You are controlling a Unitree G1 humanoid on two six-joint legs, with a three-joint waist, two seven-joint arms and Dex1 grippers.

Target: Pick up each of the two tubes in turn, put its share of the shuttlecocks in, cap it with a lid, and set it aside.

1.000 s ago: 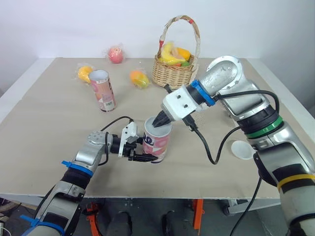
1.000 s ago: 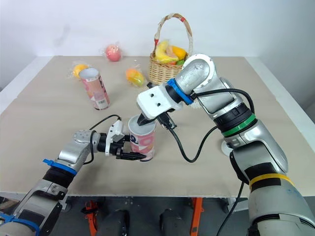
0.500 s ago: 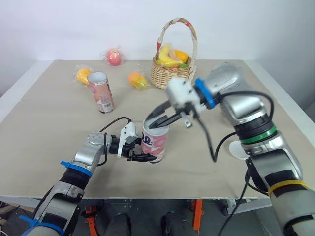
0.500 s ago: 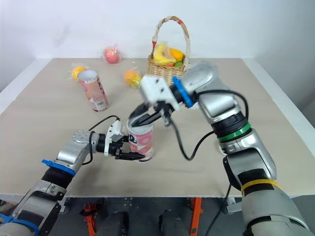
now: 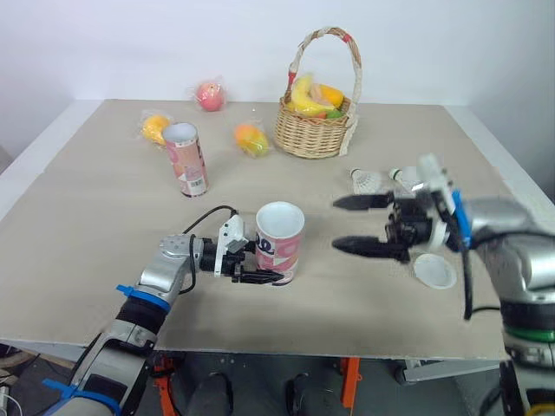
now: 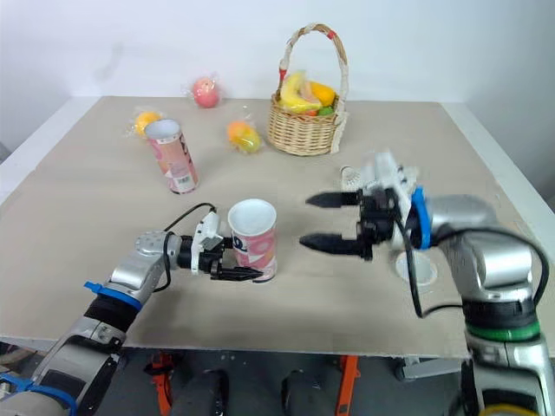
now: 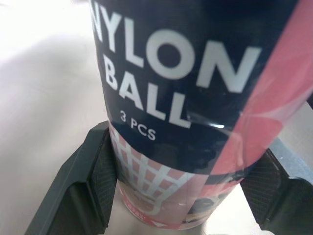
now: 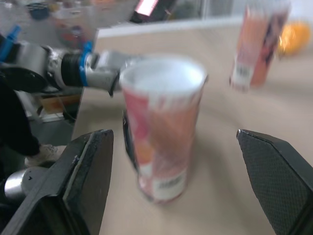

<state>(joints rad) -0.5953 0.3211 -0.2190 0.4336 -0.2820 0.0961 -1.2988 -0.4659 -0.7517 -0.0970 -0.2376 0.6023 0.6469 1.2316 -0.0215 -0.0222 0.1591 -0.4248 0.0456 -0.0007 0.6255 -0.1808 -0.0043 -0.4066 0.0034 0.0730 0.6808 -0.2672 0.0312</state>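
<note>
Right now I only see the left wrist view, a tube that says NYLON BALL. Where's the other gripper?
Observer: The right gripper hangs open to the right of the tube, not touching it.
Operator: Is my tube capped?
Observer: No, its top is open; a white lid lies on the table near the right gripper.
Operator: Any shuttlecocks out there?
Observer: Two shuttlecocks lie beyond the right gripper, toward the basket.

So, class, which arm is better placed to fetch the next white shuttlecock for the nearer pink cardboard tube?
Right: the right gripper is open, free and near the white shuttlecocks; the left gripper is shut on the nearer pink cardboard tube.
</note>
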